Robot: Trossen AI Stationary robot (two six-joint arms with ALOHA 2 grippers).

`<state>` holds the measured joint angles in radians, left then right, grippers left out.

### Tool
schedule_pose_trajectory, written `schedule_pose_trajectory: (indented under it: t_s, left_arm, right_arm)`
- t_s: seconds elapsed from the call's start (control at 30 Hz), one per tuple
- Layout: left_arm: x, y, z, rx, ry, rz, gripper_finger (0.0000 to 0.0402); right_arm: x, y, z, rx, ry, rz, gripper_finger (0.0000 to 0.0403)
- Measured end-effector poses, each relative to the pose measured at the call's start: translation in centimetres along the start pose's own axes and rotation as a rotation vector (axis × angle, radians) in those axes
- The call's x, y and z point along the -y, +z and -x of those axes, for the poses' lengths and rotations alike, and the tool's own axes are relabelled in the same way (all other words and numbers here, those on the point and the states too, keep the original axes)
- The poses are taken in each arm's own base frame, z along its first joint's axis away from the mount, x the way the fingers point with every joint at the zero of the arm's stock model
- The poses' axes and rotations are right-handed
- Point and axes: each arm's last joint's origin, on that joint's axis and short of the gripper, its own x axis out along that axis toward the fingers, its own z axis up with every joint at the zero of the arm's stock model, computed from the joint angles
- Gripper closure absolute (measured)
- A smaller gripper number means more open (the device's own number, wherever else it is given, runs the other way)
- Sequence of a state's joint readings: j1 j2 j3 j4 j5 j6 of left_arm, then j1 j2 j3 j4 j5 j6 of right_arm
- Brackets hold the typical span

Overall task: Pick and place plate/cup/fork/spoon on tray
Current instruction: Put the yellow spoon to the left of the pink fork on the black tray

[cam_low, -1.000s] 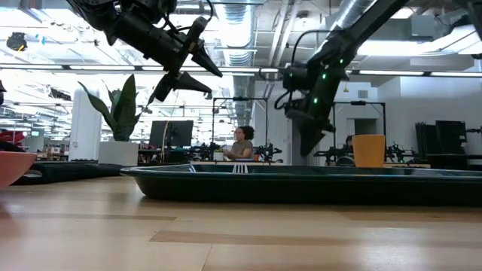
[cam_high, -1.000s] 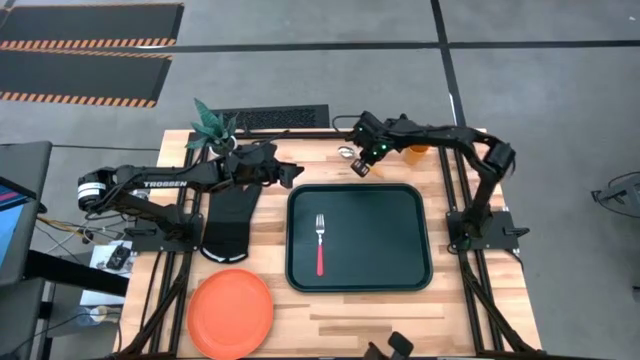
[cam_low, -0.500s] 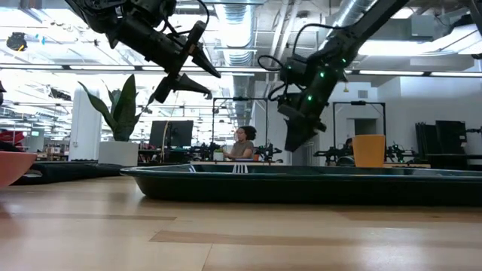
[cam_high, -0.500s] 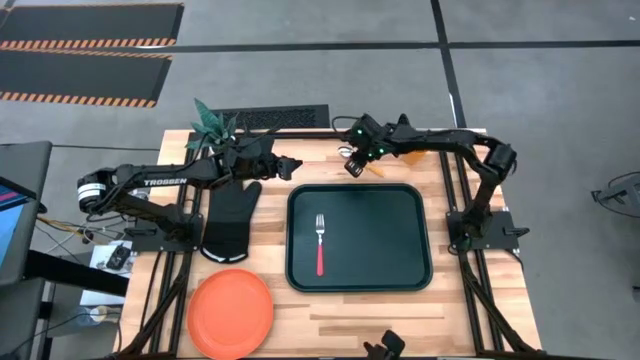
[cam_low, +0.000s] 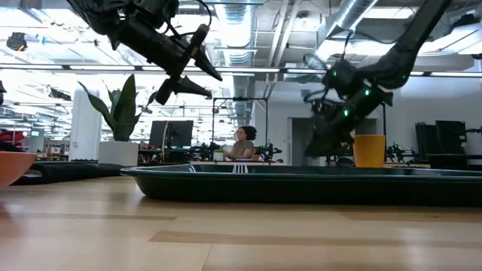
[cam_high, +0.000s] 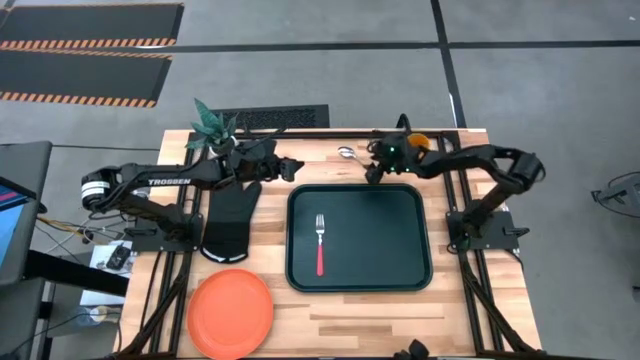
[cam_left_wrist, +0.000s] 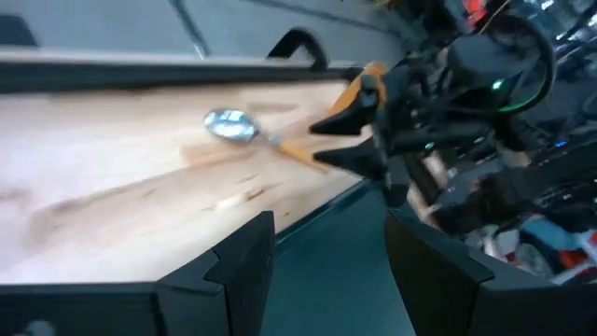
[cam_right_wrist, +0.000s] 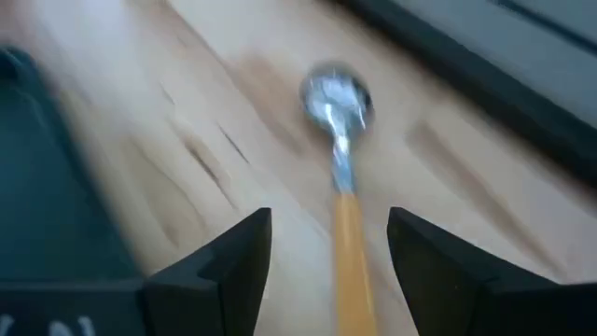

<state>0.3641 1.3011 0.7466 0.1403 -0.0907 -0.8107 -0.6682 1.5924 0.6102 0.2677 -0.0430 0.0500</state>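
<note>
The spoon [cam_high: 350, 153] lies flat on the wood between the tray's far rim and the table's far edge, silver bowl [cam_right_wrist: 336, 93] toward the left. My right gripper [cam_high: 372, 173] is open, low over the table, and its fingers stand on either side of the orange handle [cam_right_wrist: 350, 252]; I cannot tell whether they touch it. My left gripper [cam_high: 292, 167] hangs open above the far left corner of the tray [cam_high: 375, 240]. The fork [cam_high: 320, 245] lies on the tray. The cup [cam_high: 420, 141] stands at the far right, behind the right arm. The plate [cam_high: 232, 312] rests near the table's near-left corner.
A black oven mitt [cam_high: 230, 220] lies left of the tray, under the left arm. A potted plant [cam_high: 212, 125] stands at the far left corner. Bare wood shows along the near edge and right of the tray.
My right gripper has opened, drawn back toward the table's right edge and sunk lower, tipping from pointing down to pointing more level toward the spoon. My left gripper has barely moved. The spoon has stayed where it was.
</note>
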Motion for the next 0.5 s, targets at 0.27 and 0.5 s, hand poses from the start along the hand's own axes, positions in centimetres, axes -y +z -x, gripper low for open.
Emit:
schedule_pose_trajectory:
  t_s: [0.27, 0.5]
  left_arm:
    - [-0.8, -1.1, -1.8, -0.067, 0.014, 0.033, 0.0212]
    - [-1.1, -1.6, -3.2, -0.1, -0.033, 0.047, 0.0212]
  right_arm:
    - [0.8, -0.1, -1.8, -0.033, -0.102, -0.03, 0.0177]
    - [1.3, -0.2, -1.8, -0.182, -0.094, 0.054, 0.033]
